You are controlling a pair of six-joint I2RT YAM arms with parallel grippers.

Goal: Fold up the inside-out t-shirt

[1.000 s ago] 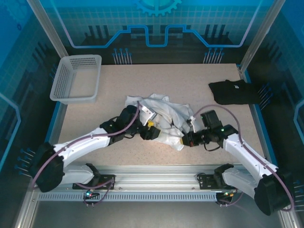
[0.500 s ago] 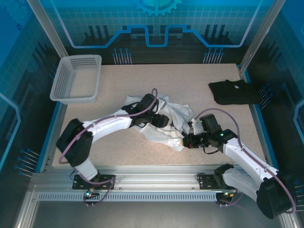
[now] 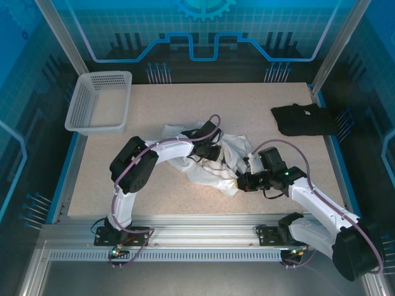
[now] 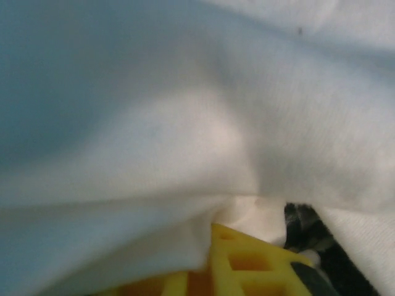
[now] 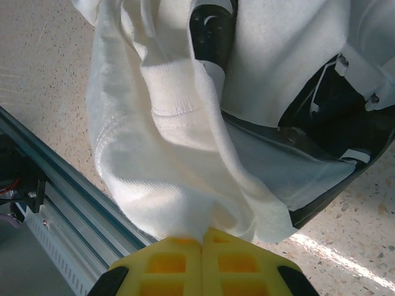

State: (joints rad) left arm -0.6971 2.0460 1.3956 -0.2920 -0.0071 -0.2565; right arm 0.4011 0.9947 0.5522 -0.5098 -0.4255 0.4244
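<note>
Inside-out t-shirt point(image 3: 199, 174) bunched on the worktop point(image 3: 247, 105), gripped both sides.
Left end effector point(image 3: 213, 153) sits closed, buried in folds, apparently pinching cloth; right end effector point(image 5: 202, 242) closed on a hemmed edge at the heap's near right. If the left holds several layers, pulling apart could twist the heap instead of spreading it.

White t-shirt point(image 3: 210, 176) with faint yellowish tinge, black garment point(image 3: 305, 119), speckled beige table point(image 3: 247, 105), white mesh basket point(image 3: 92, 105)
</note>
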